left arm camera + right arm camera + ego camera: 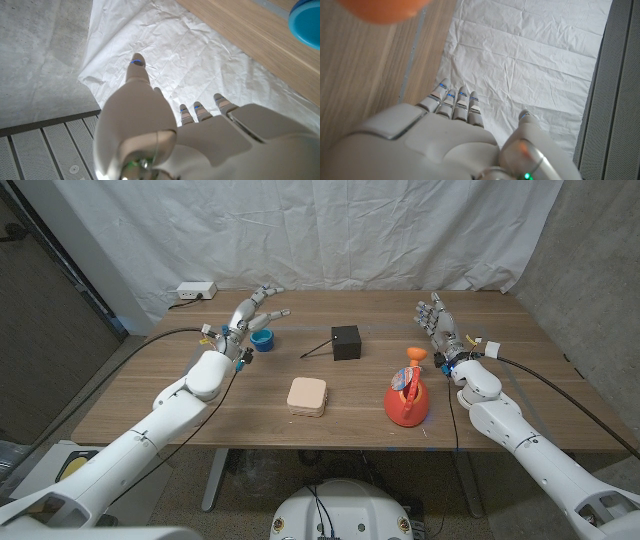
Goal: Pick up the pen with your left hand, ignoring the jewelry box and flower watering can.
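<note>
A thin black pen (pixel 316 348) lies on the wooden table (pixel 250 420), its far end touching a small black box (pixel 346 342). My left hand (pixel 252 311) hovers at the table's back left, fingers spread and holding nothing, well to the left of the pen. In the left wrist view the same hand (pixel 165 130) reaches toward the white backdrop. My right hand (pixel 436 321) stands open at the right side, fingers up and apart; the right wrist view shows it (pixel 460 135) empty too.
A blue round cup (pixel 262 339) sits just beside my left hand, also seen as a blue rim (pixel 306 22). A beige square jewelry box (pixel 307 396) lies near the front middle. An orange watering can (pixel 406 398) stands front right. A white power strip (pixel 193 291) is at the back left.
</note>
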